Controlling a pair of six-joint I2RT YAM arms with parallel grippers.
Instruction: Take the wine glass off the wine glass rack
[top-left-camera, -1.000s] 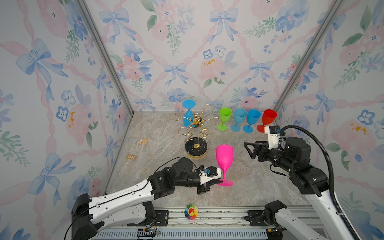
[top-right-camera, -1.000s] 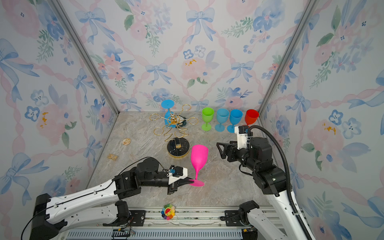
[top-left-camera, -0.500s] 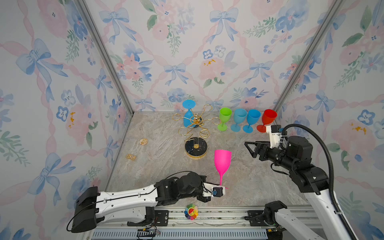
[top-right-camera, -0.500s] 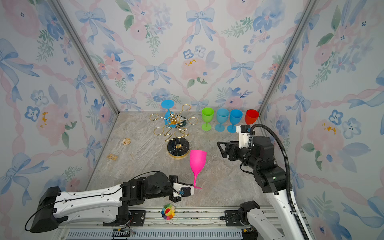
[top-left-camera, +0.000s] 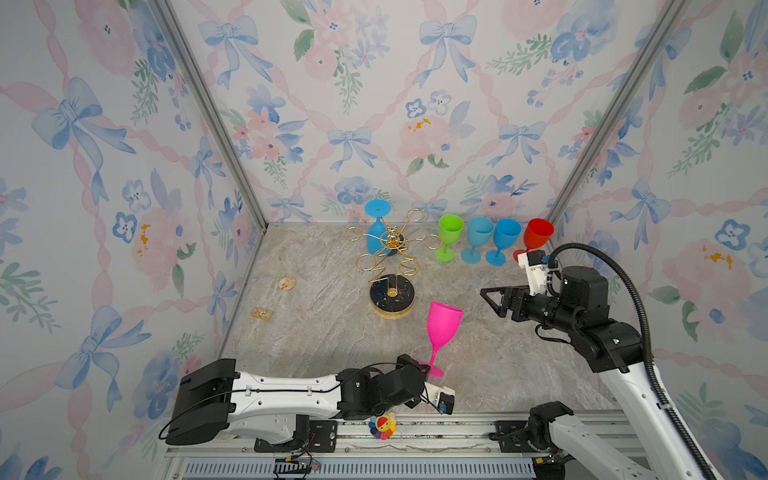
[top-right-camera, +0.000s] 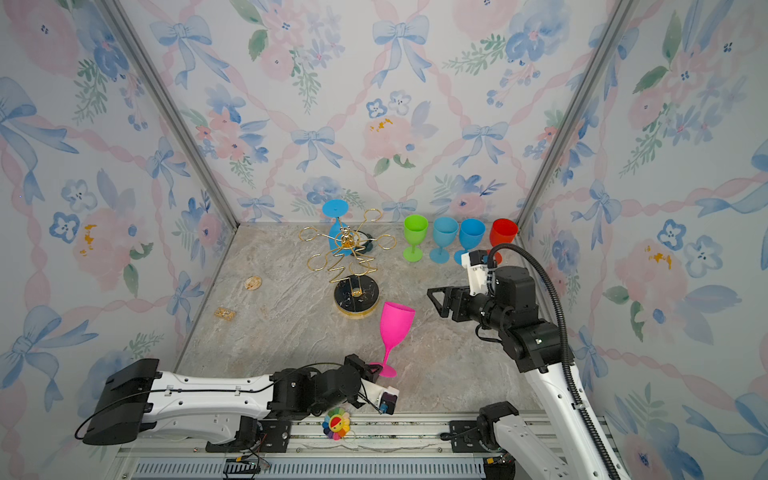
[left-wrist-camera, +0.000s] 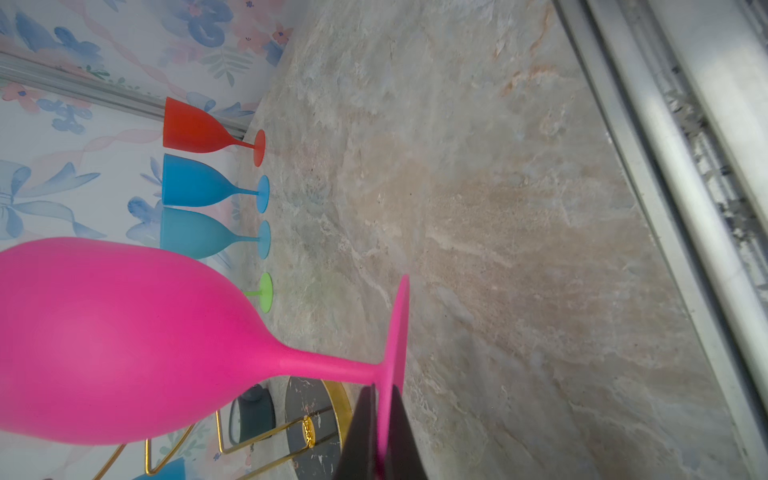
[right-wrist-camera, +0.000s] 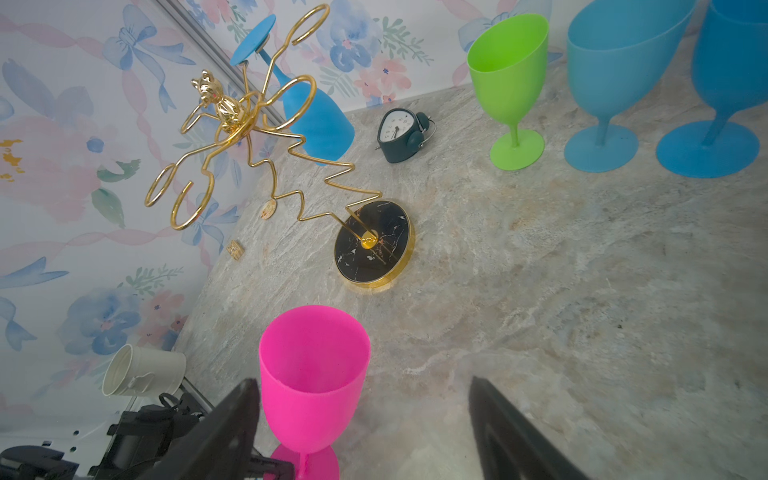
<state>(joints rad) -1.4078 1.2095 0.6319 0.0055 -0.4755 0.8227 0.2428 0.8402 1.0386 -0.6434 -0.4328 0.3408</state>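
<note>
near the front edge of the table (top-left-camera: 511, 374), pink wine glass (top-left-camera: 444, 328) gripped by its foot
the left gripper (left-wrist-camera: 384, 419) is pinched onto the leaning glass's foot, clear of the gold wine glass rack (top-left-camera: 390, 266) behind it. the right gripper (top-left-camera: 492, 301) hangs spread wide, near the bowl but apart.

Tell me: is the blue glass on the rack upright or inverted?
Inverted: the blue glass hangs on the rack, foot up, bowl down.
</note>
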